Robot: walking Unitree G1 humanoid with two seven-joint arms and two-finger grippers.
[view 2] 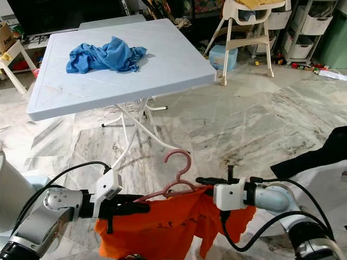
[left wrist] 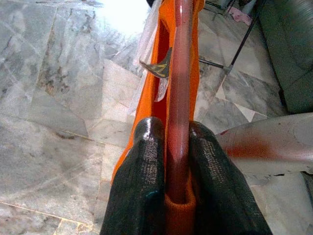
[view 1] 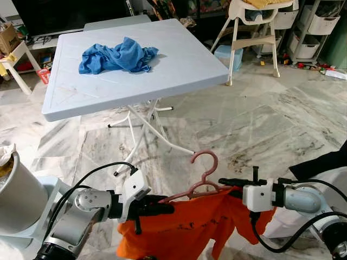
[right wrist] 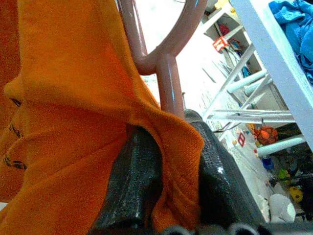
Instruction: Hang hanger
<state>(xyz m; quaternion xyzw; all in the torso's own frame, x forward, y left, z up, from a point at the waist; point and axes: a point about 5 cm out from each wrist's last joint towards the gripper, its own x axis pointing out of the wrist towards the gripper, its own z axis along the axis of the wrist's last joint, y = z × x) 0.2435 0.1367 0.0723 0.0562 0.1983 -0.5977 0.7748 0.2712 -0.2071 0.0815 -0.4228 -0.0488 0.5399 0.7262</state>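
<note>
Pink hanger (view 1: 201,179) with orange shirt (view 1: 184,230) (draped), ends pinched between left gripper (view 1: 162,206) and right gripper (view 1: 227,183), before white folding table (view 1: 135,81).

Silver arms, white wrist blocks, looping black cables, black-fingered tools

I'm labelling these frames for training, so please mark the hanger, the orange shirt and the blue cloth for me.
hanger (view 1: 206,162): left eye view, on its pink hook above the shirt.
orange shirt (view 1: 179,230): left eye view, on the front of the hanging fabric.
blue cloth (view 1: 116,56): left eye view, middle of the crumpled heap on the table.
</note>
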